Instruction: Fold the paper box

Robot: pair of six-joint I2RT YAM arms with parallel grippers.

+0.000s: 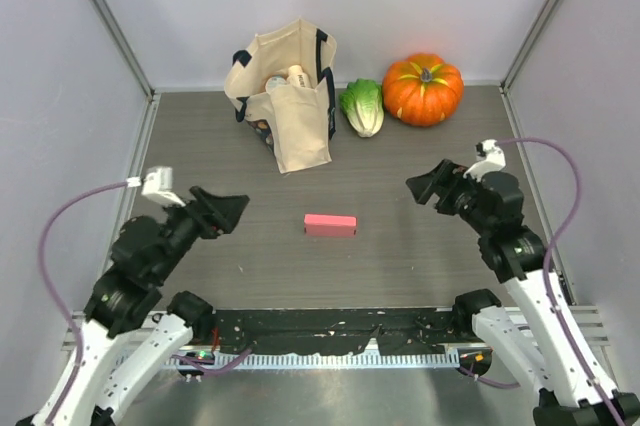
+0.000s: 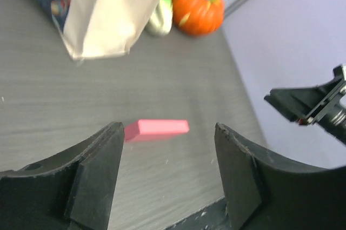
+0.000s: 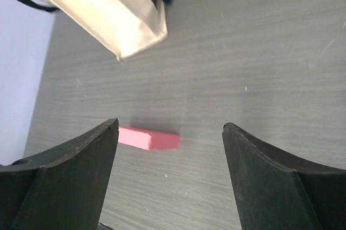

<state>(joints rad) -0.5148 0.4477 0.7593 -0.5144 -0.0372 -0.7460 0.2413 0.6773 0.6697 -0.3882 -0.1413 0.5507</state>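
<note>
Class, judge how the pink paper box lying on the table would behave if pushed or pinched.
The paper box looks like thin card, so probably light; lying flat and low, it should slide on the table rather than tip or roll. A firm pinch would likely dent it.

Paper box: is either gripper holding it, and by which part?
Nothing is held. The paper box lies on the table, between the open left gripper and open right gripper, touching neither.
</note>
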